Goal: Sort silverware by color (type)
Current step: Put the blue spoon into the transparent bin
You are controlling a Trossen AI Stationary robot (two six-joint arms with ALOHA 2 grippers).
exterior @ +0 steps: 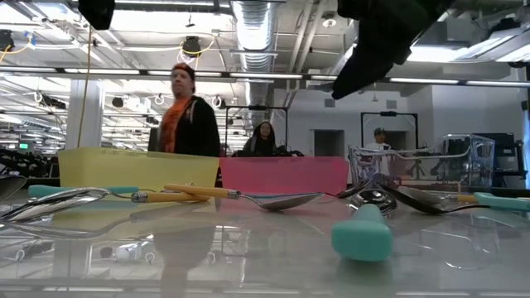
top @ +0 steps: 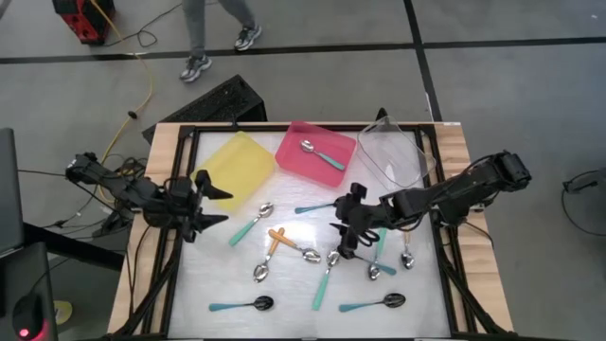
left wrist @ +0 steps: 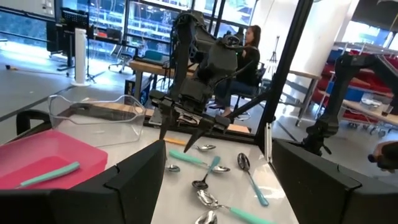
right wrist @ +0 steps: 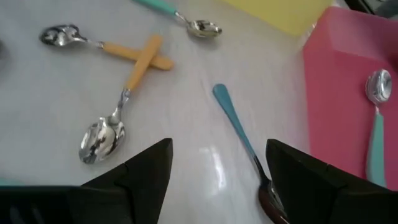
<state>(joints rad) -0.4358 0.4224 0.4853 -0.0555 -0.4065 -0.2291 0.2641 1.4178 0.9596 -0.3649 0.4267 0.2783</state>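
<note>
The silverware is small spoons scattered on the white table top. Two orange-handled spoons (top: 277,241) lie crossed at the middle, with teal-handled ones (top: 248,227) around them. Two teal spoons with black bowls (top: 242,305) lie near the front edge. One teal spoon (top: 323,156) lies in the pink tray (top: 295,140). My right gripper (top: 339,227) hovers open above the middle of the table; a teal spoon (right wrist: 238,133) shows on the table between its fingers. My left gripper (top: 225,206) stands open and level at the table's left, beside the yellow tray (top: 237,166).
A clear tray (top: 393,152) stands at the back right, next to the pink one. More spoons (top: 381,260) lie under my right arm. A person walks on the floor beyond the far edge (top: 213,33), and other people show in the room behind (exterior: 186,112).
</note>
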